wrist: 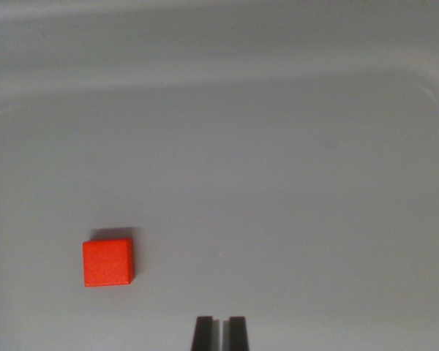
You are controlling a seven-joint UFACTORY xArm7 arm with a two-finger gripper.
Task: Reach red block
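Pincer [220, 333] pokes in at the bottom edge of the wrist view; only two dark fingertips show, flat-ended and matte, standing parallel w/ just a thin pale slit between them — drawn nearly together, narrow; nothing sits in that slit, and the tips touch nothing that can be seen.

Red block [108, 262] lies on the desk [278, 183], up and toward the wrist view's left of the pincer, clearly apart from it; bright orange-red, matte, crisp edges, top face approx. square w/ a thin strip of its right side face showing; a dark shadow runs along its far edge. No clear long axis — the top looks about as wide as deep; its edges sit nearly square to the frame, w/ only a slight tilt; it rests flat on one face.

Desk is a smooth pale grey surface, faintly sheened, no grain or pattern; beyond the block, toward the top of the view, a soft raised line curves round at both upper corners like a rounded rim or moulded border, w/ lighter bands above it; whether that is a tray wall or a lip can't be told.
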